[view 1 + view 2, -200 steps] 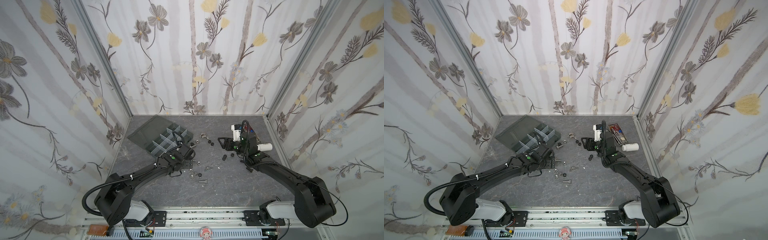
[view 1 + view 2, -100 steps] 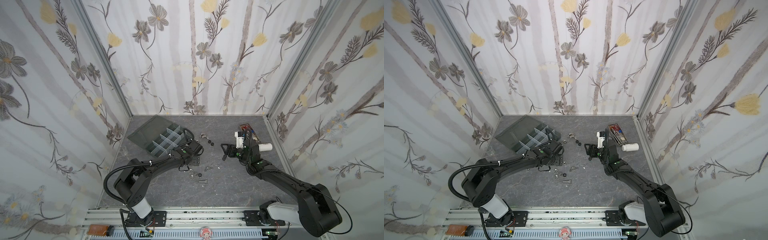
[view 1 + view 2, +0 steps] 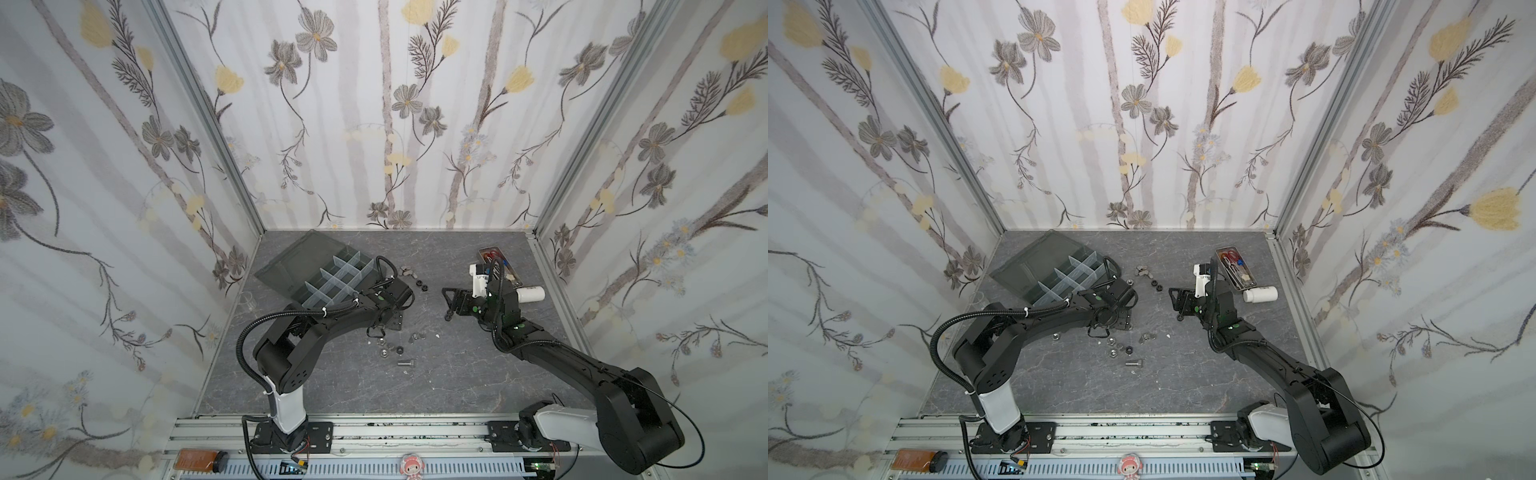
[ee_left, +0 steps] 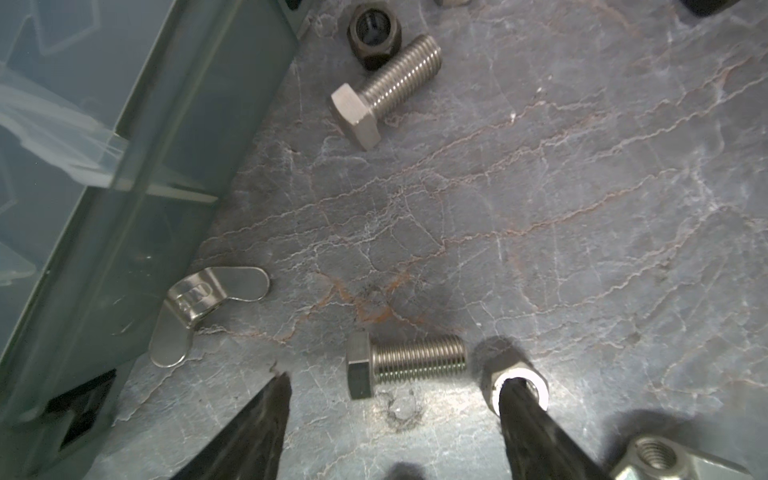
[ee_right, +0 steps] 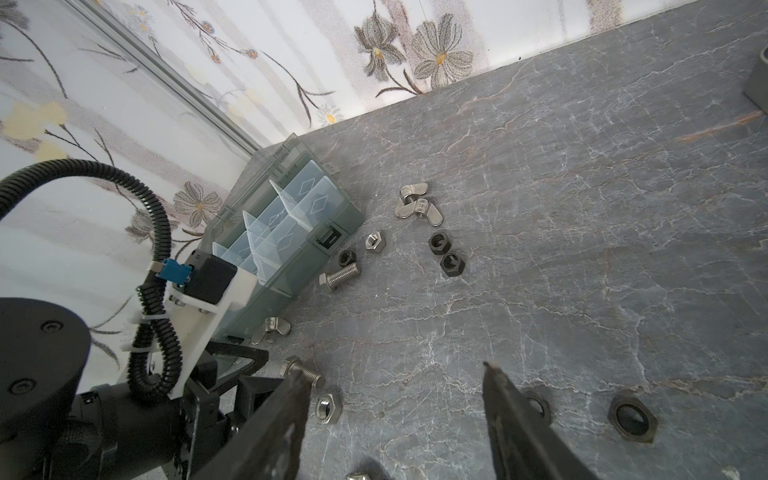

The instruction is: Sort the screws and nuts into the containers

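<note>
Left gripper [image 4: 392, 395] low over the grey table [image 4: 582, 208], jaws wide apart and gripping nothing. A silver hex bolt [image 4: 409, 365] lies crosswise between them, clear of both. One fingertip [image 4: 521, 415] covers the bore of a silver hex nut [image 4: 492, 374] just off the bolt's threaded end. Beyond the other jaw a wing nut [image 4: 203, 303] lies against the wall of the organizer box [image 4: 124, 199]. Farther ahead is a second silver bolt [image 4: 386, 89], right beside a black nut [image 4: 374, 37]. Right gripper [image 5: 392, 372] also open and empty, with a silver hex nut on the table between its jaws and black nuts [image 5: 631, 417] just outside one. The box's compartments [image 5: 286, 232] lie well ahead, off to the other jaw's side
</note>
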{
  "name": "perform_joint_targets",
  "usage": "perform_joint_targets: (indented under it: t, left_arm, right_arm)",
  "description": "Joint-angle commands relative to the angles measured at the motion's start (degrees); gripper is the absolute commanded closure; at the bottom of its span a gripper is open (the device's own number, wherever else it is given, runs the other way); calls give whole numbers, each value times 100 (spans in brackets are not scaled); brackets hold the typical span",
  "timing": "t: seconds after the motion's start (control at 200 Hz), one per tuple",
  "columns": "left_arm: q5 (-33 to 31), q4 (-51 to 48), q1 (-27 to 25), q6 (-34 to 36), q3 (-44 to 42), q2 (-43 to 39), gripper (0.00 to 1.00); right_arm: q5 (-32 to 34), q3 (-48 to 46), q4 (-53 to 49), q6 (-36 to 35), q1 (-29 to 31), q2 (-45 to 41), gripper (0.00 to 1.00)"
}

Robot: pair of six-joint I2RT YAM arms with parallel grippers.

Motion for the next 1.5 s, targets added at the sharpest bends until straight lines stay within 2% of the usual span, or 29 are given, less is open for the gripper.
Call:
perform_joint_targets:
  t: [0.0,0.415,0.834,1.284,1.499]
  left_arm:
    - [181,183,39,102,0,80,19]
    - [450,488,163,129,-136,328,20]
    - [574,755,189,98,-421,263,25]
    - [514,674,189,23,-414,123,46]
    - [428,520,191,14,-303,-96,49]
  right_arm:
    - [57,4,262,-15,5,32,33]
    - [-21,138,83,-30,4,170,33]
    - [55,127,78,-76,8,177,33]
    - [29,94,156,-67,5,213,32]
    - [-25,108,150,-39,2,195,32]
